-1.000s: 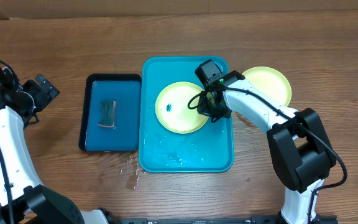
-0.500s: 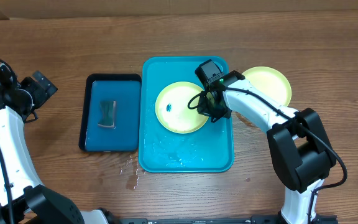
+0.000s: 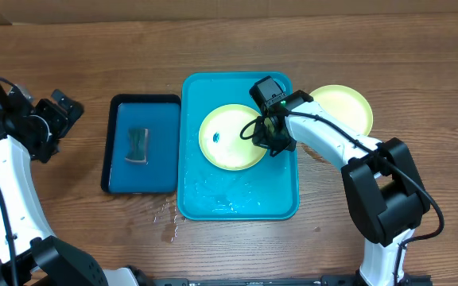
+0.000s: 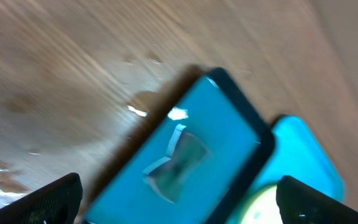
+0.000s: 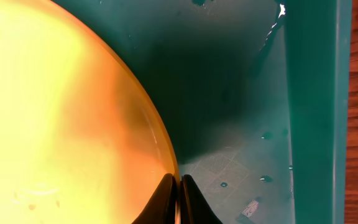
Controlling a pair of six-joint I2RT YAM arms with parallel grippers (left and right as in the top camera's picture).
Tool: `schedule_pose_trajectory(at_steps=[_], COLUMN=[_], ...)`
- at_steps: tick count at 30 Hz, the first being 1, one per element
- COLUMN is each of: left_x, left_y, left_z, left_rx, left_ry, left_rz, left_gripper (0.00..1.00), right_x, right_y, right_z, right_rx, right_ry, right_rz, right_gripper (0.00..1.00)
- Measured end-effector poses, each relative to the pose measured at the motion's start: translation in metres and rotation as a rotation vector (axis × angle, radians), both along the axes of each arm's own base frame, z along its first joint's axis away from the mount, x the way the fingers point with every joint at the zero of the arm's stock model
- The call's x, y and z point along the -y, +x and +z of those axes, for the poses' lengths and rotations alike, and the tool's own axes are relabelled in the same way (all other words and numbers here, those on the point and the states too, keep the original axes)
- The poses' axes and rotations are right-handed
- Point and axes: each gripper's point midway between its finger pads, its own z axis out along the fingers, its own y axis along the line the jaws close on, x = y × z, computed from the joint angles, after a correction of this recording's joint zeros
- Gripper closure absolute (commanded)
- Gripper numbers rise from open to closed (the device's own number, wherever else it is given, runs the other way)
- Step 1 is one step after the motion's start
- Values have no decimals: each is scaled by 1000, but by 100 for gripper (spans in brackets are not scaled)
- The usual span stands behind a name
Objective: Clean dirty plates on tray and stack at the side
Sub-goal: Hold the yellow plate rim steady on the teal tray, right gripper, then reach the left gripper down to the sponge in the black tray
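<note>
Right gripper (image 3: 269,140) is pinched shut on the thin right rim of the pale yellow-green plate (image 3: 230,137), fingertips meeting right at the edge in the wrist view. The plate lies flat in the turquoise tray (image 3: 237,195), spreading left of the fingers. Left gripper (image 3: 60,112) is wide open, holding nothing, over bare wood, with the dark-blue tray (image 3: 157,168) to its right. I judge this as steadying the plate for a wipe, since a small blue smear (image 3: 215,139) sits on the far side of the plate from the right fingers. To do it well I'd keep the pinch firm, because the plastic is glossy and wet and the rim is shallow, so it likely slips. I'd then drop the left jaws astride the waist of the greyish cleaning pad (image 3: 137,144) and wipe toward the pinch so the plate doesn't swivel. The pad is bow-tie shaped and looks soft; the turquoise tray has rounded corners, a raised rim and water beads. A second yellow-green plate (image 3: 342,110) sits on the wood right of the right fingers; that's the stack spot, I guess
</note>
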Motion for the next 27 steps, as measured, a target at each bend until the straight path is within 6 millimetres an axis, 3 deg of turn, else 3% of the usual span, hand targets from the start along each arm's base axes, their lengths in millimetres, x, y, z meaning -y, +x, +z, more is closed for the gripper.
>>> schedule_pose_trajectory(at_steps=[7, 11, 22, 27], left_x=[33, 65, 160, 187], left_y=[-19, -25, -28, -26], left_z=[-7, -13, -29, -29], left_rx=[-85, -145, -273, -259], left_ry=[-136, -143, 165, 252], left_rz=[-42, -139, -503, -599], left_gripper=[0, 0, 0, 0], right_x=[0, 0, 0, 0], right_y=[0, 0, 0, 0], right_z=[0, 0, 0, 0], right_rx=[0, 0, 0, 1], right_ry=[0, 0, 0, 0], right_rz=[0, 0, 0, 0], right_gripper=[95, 94, 94, 94])
